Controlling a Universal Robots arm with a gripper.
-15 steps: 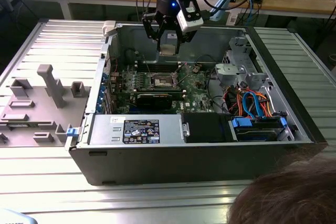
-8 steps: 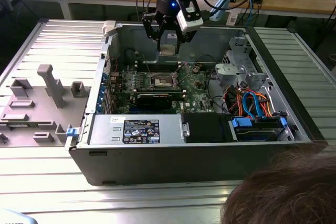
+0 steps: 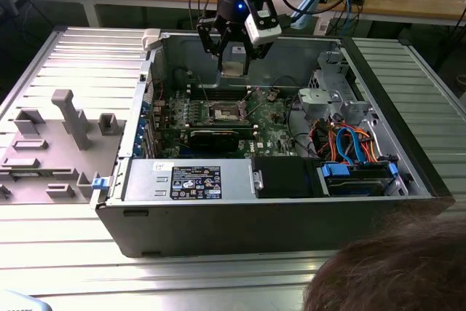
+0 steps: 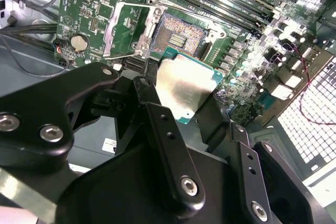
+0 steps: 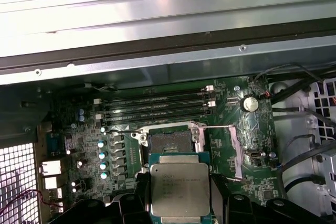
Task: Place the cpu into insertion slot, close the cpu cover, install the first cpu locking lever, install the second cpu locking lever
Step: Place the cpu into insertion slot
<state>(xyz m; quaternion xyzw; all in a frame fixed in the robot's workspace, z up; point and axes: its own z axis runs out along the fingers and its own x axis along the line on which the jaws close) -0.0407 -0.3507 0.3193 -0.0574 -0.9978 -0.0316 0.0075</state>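
Observation:
My gripper (image 3: pixel 233 62) hangs above the open computer case, shut on the cpu (image 3: pixel 233 68), a flat square chip with a silvery top. In both wrist views the cpu (image 4: pixel 181 88) (image 5: pixel 180 184) sits between the black fingers (image 4: pixel 153 100), held level above the motherboard. The insertion slot (image 3: pixel 227 112) (image 4: pixel 177 36) (image 5: pixel 169 141) lies bare below the chip and slightly offset from it. The cpu cover (image 4: pixel 113 30) (image 5: pixel 231 153), a thin metal frame, is swung open to one side of the slot.
Long memory slots (image 5: pixel 157 106) run beside the socket. The case holds a power supply (image 3: pixel 191 180), a drive cage with orange and blue cables (image 3: pixel 349 143) and a card (image 3: pixel 215 136). A grey fixture plate (image 3: pixel 51 143) lies at the exterior view's left. A person's head (image 3: pixel 393 274) is at the front.

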